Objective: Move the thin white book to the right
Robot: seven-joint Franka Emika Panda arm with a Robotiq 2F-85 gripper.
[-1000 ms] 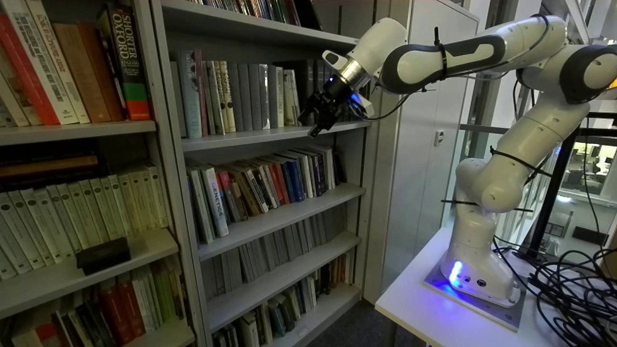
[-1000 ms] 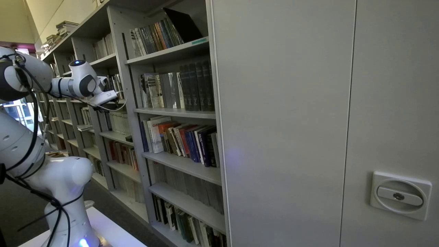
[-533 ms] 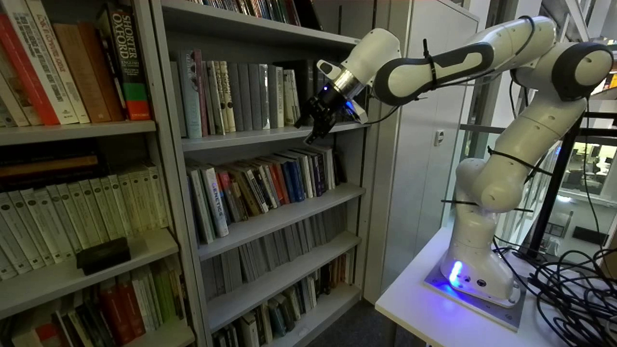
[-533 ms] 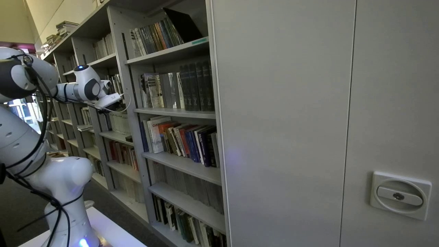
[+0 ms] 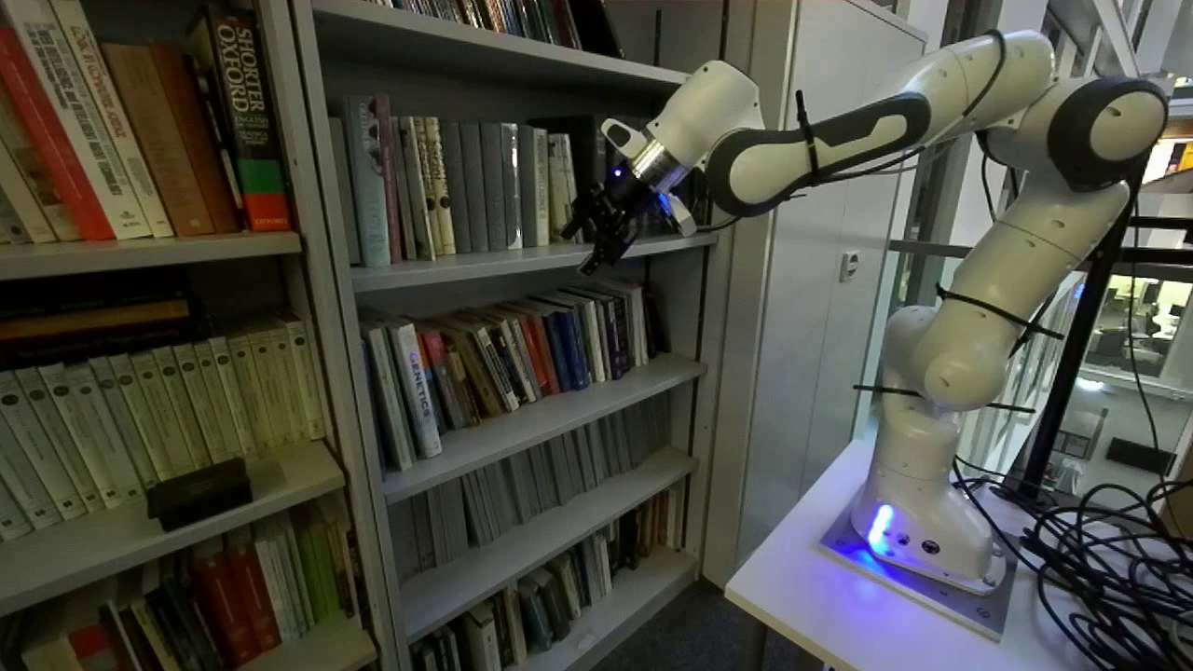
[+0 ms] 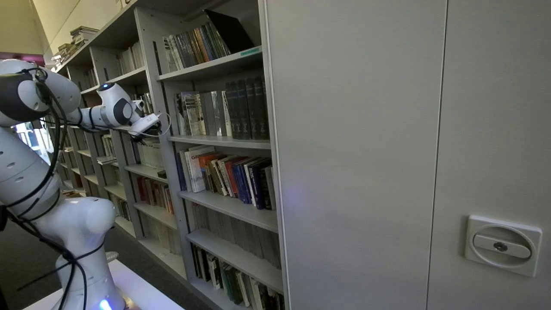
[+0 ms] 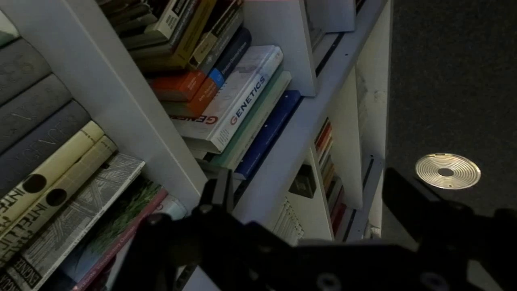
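Observation:
Several white books stand on the shelf below my gripper; I cannot tell for certain which is the thin white book. A white spine lettered GENETICS [image 5: 417, 387] shows near that row's left end, also in the wrist view as the Genetics book [image 7: 246, 101]. Beside it leans a slim pale book [image 7: 262, 121]. Farther along, a thin white spine [image 6: 248, 183] sits between dark blue ones. My gripper [image 5: 580, 250] hangs in front of the shelf board above this row, tilted downward. In the wrist view the gripper [image 7: 305, 184] is open, fingers wide apart, holding nothing.
A shelf board [image 5: 531, 266] with grey volumes lies directly behind the gripper. A metal upright [image 7: 278, 157] divides the bookcases. A small black box [image 5: 200, 492] rests on the neighbouring bay's shelf. Cables [image 5: 1100, 568] lie coiled on the white table [image 5: 792, 596] by the arm's base.
The arm has reached forward and a little down, bringing the gripper closer to the shelves. The gripper stays open, and no book has visibly moved.

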